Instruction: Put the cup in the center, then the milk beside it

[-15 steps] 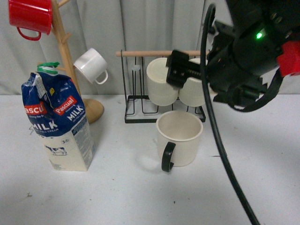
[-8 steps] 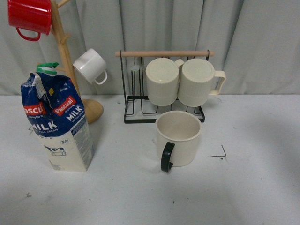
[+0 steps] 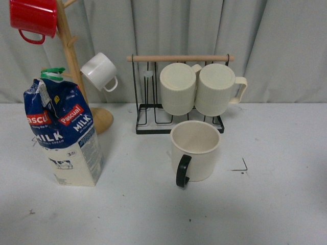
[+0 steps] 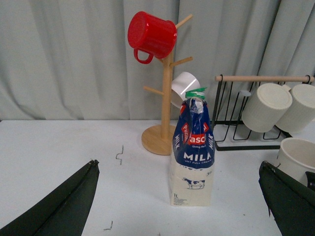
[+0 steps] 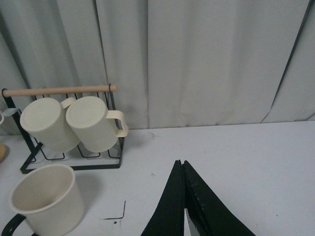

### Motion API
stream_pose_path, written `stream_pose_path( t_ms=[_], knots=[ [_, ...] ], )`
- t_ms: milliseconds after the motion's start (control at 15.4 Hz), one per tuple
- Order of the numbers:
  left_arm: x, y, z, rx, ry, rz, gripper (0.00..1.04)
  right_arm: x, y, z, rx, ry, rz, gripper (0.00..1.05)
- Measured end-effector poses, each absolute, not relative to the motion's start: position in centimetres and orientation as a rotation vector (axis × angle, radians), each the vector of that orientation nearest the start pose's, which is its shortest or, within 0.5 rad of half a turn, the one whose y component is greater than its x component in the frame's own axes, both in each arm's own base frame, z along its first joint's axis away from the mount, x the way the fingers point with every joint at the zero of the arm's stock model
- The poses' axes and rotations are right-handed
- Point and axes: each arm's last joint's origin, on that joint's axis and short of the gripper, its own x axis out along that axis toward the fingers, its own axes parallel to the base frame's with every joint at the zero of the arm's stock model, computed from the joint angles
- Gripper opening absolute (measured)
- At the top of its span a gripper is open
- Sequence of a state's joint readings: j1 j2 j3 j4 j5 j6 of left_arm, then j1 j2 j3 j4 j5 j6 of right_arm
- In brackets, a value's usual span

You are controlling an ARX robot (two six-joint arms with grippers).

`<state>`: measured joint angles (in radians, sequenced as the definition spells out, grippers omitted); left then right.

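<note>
The cup (image 3: 195,150), cream with a black loop handle (image 3: 183,171), stands upright on the white table in front of the wire rack. A black corner mark of the center (image 3: 241,166) lies just to its right. The milk (image 3: 64,135) stands upright at the left, well apart from the cup. Neither gripper shows in the front view. My left gripper (image 4: 177,164) is open, its fingers wide to either side of the milk (image 4: 193,152) and clear of it. My right gripper (image 5: 180,163) is shut on nothing, to the right of the cup (image 5: 44,199).
A wooden mug tree (image 3: 71,61) with a red mug (image 3: 33,18) and a small white mug (image 3: 99,71) stands behind the milk. A wire rack (image 3: 153,120) holds two ribbed cream mugs (image 3: 196,89). A grey curtain closes the back.
A second ago my right arm filled the upper right of the front view near the cup. It has pulled out of that view. The cup and milk have not moved.
</note>
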<state>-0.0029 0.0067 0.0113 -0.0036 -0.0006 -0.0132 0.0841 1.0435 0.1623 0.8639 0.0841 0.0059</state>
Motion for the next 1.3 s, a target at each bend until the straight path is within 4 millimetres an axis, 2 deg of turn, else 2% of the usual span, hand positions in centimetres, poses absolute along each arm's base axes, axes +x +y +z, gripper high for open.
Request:
stream_pose_path(
  t_ms=[195, 389, 714, 1298],
  knots=[
    [9.7, 0.0, 16.6, -0.013, -0.001, -0.003, 0.98, 16.6, -0.2, 17.6, 0.006, 0.007, -0.019, 0.02],
    [9.7, 0.0, 16.6, -0.014, -0.001, -0.003, 0.98, 14.8, 0.0, 15.9, 0.005, 0.037, -0.002, 0.02],
    [9.7, 0.0, 16.6, -0.013, -0.001, -0.003, 0.98, 14.3, 0.0, 16.4, 0.006, 0.007, -0.002, 0.02],
    [9.7, 0.0, 16.6, -0.014, -0.001, -0.003, 0.98, 12.0, 0.0, 17.1, 0.005, -0.016, -0.002, 0.02]
  ],
)
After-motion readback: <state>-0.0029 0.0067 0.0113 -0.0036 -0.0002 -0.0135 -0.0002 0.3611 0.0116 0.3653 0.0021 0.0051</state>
